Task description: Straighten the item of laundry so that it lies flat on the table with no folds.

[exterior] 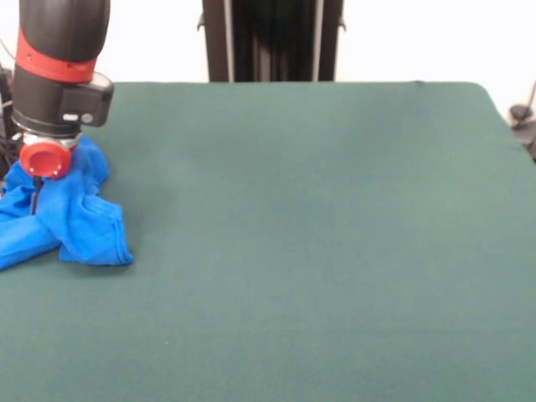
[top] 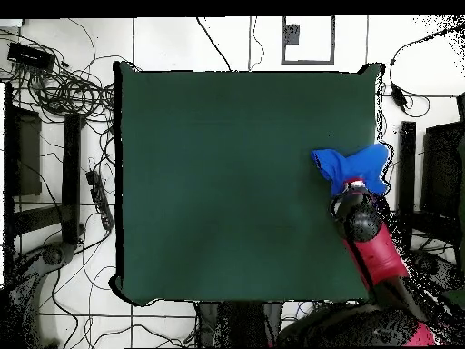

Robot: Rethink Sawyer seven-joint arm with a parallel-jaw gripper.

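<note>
The royal-blue T-shirt [exterior: 82, 219] lies crumpled in a bunched heap at the left edge of the dark green table [exterior: 301, 251] in the front view, running out of the picture on the left. In the overhead view the shirt [top: 350, 165] sits at the table's [top: 227, 182] right edge, and part of it reaches past that edge. My gripper [exterior: 38, 186] comes down on the heap's far part, under the black and red wrist. It also shows in the overhead view [top: 356, 188] at the shirt's near side. The cloth and the wrist hide how it stands.
The robot's black pedestal [exterior: 270, 40] stands at the table's far side. In the overhead view, tangled cables [top: 64, 91] and black stands [top: 23, 150] lie on the floor to the left, and more black equipment [top: 445, 173] stands to the right.
</note>
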